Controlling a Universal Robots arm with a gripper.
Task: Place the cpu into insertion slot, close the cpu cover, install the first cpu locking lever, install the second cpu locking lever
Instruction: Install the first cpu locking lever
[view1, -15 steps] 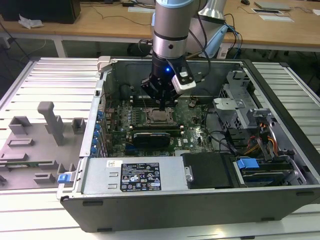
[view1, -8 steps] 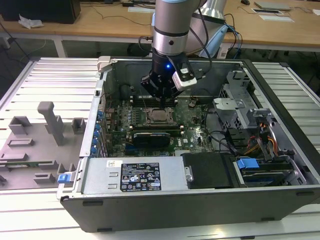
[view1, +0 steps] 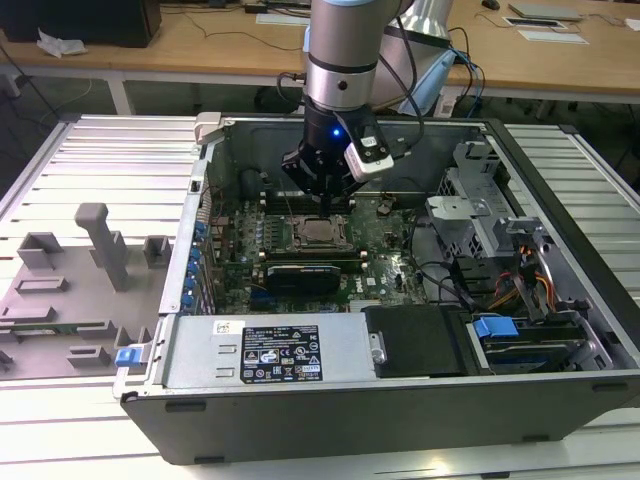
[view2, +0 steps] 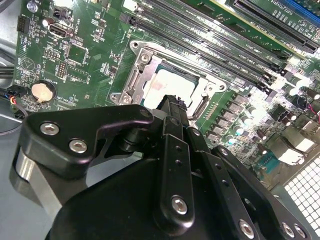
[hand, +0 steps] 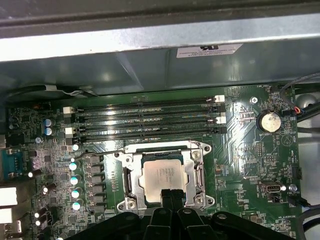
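In both wrist views my fingers (hand: 166, 196) cover the near edge of the cpu (hand: 162, 174) and the adjoining side of the cpu cover (hand: 197, 172). In the exterior view the cover's seating is too small to judge. The motherboard (view1: 385, 255) runs out of sight behind the power supply (view1: 270, 350).

Grey-and-silver arm (view1: 340, 40) carries a black, silver-screwed hand (view2: 172, 102) (1 blue light (view1: 337, 131) at its wrist).
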